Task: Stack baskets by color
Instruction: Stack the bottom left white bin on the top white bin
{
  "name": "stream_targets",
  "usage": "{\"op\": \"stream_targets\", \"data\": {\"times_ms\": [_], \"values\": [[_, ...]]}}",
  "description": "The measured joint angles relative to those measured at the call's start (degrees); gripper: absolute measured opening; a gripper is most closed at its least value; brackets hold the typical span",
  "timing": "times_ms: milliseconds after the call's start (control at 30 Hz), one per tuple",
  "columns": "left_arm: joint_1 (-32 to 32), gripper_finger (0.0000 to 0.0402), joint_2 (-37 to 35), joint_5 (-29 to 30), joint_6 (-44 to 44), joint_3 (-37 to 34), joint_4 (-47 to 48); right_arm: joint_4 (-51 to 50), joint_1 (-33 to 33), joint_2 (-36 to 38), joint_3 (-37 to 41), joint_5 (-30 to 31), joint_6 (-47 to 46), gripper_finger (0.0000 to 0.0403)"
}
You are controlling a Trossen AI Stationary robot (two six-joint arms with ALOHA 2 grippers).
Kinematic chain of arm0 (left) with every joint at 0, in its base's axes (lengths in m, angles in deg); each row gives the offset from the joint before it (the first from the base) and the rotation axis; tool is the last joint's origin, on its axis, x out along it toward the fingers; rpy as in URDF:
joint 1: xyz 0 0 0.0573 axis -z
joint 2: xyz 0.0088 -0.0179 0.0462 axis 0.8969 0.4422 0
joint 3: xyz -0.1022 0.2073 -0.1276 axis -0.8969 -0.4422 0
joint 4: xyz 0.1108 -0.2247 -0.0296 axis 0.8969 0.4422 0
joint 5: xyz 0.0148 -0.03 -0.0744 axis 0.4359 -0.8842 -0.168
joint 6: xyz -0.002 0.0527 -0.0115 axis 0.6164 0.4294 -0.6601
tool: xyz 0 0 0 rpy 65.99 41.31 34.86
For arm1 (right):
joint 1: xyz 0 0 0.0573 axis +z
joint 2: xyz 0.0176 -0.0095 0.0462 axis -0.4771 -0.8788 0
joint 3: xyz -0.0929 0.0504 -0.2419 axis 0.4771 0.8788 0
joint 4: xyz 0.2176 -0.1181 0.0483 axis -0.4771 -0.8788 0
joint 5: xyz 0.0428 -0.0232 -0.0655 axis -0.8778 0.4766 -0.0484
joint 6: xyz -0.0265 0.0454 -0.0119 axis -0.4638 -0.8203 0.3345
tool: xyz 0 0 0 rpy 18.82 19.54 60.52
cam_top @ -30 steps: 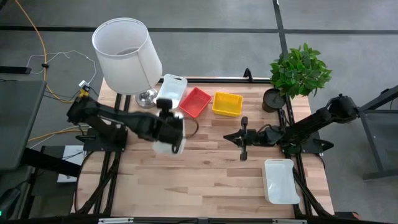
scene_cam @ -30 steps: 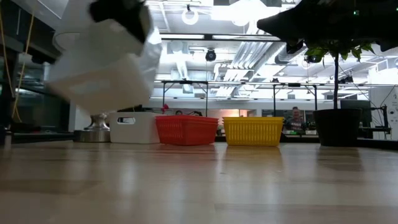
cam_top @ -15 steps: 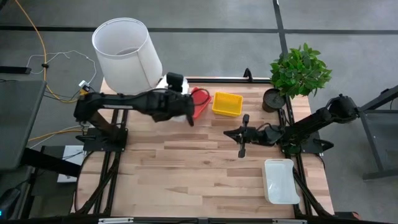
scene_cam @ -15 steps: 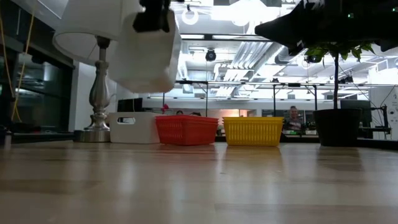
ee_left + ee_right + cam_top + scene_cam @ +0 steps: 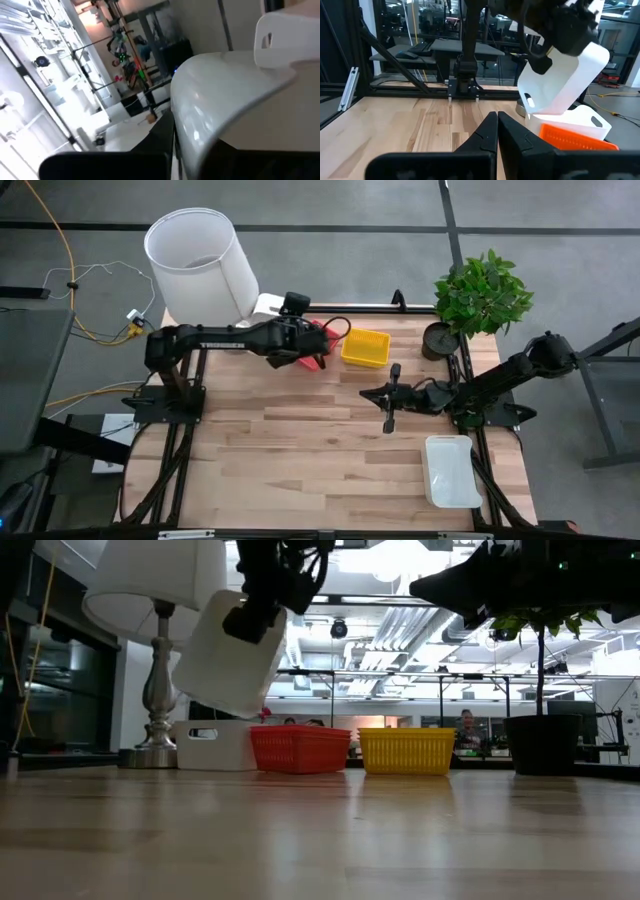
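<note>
Light wood plank tabletop (image 5: pixel 330 450), and past its far edge there's an open workshop-type room with ceiling lights, metal racks and a person (image 5: pixel 468 730) sitting way back there. A lamp with a white shade (image 5: pixel 196 268) stands at the far left corner, a potted plant (image 5: pixel 480 295) at the far right.

The left pincer (image 5: pixel 262 612) is clamped shut on a white basket (image 5: pixel 232 658) and holds it up in the air at the far left, above another white basket (image 5: pixel 216 744) that sits on the tabletop just beside the lamp base. The held one hangs tilted, long axis running steeply down and to the left in the low view; which way its open side faces I can't tell.

A red basket (image 5: pixel 320 350) sits just right of that spot, mostly hidden under the arm from above, with a yellow basket (image 5: pixel 365 347) beside it. One more white basket (image 5: pixel 450 470) lies near the right edge, long axis running near-to-far.

The right pincer (image 5: pixel 390 395) is closed with nothing in it, hovering right of centre.
</note>
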Motion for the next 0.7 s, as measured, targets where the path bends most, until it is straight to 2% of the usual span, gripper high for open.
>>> {"op": "stream_targets", "data": {"times_ms": [433, 567, 700], "values": [[-1.9, 0.0, 4.2, -1.1, 3.6, 0.0, -0.5, 0.0, 0.0, 0.0, 0.0, 0.0, 0.0, 0.0], [-1.8, 0.0, 4.2, -3.2, 3.6, 0.0, -2.0, 0.0, 0.0, 0.0, 0.0, 0.0, 0.0, 0.0], [-1.8, 0.0, 4.2, -8.7, 3.5, 0.0, -3.2, 0.0, 0.0, 0.0, 0.0, 0.0, 0.0, 0.0]]}}
